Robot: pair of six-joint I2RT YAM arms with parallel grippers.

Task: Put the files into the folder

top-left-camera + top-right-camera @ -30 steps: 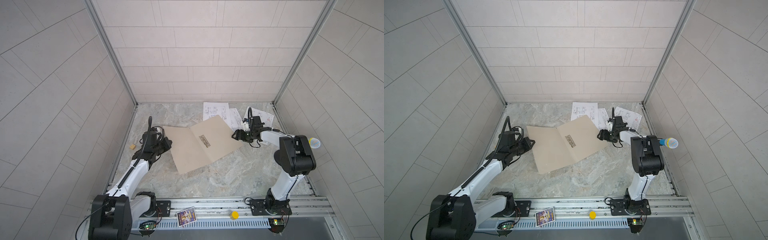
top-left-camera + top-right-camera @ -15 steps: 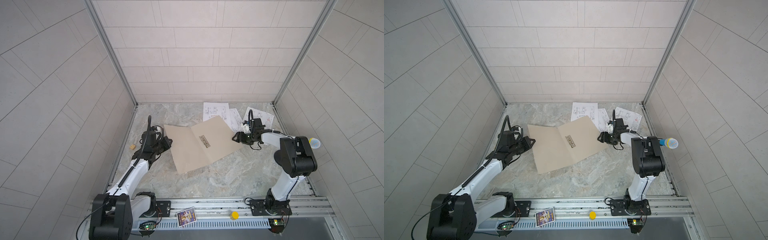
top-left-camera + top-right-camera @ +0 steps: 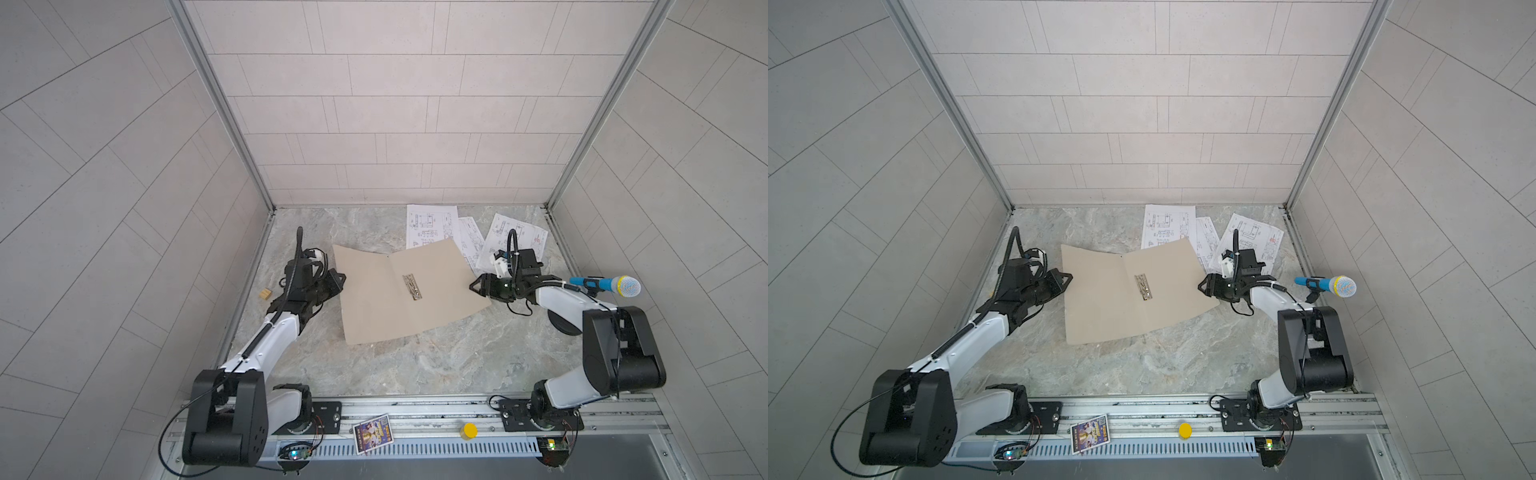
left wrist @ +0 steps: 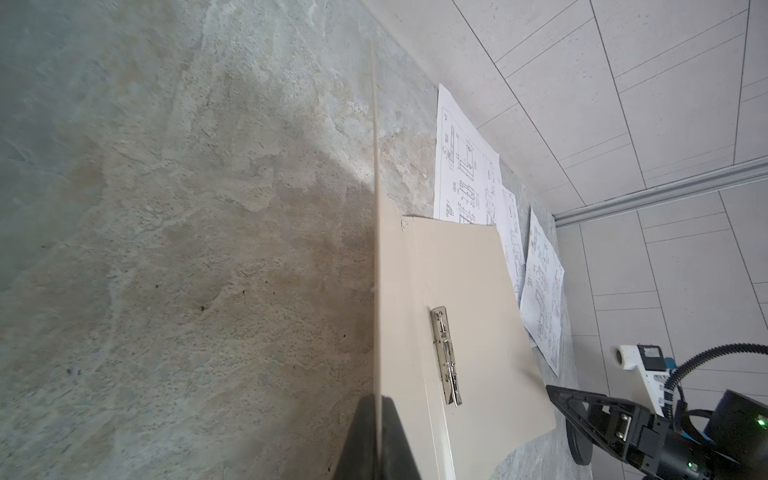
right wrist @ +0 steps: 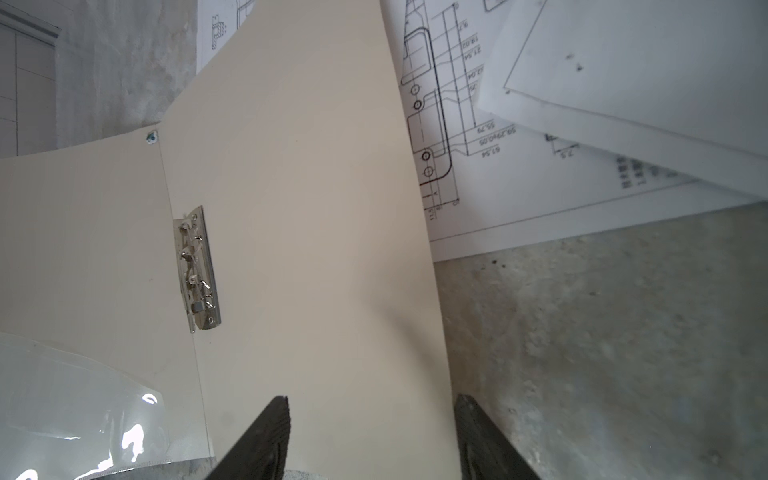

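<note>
Now the folder (image 3: 374,303) lies open in the middle. The left gripper (image 3: 337,280) has its jaws clamped on the folder's left edge. The right gripper (image 3: 474,286) sits at the right edge, jaws apart. The files (image 3: 430,224) lie behind, partly under the folder.

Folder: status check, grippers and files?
Left gripper shut on folder left edge; right gripper open, straddling right edge. Folder open, empty. Files behind, partly under flap.
</note>
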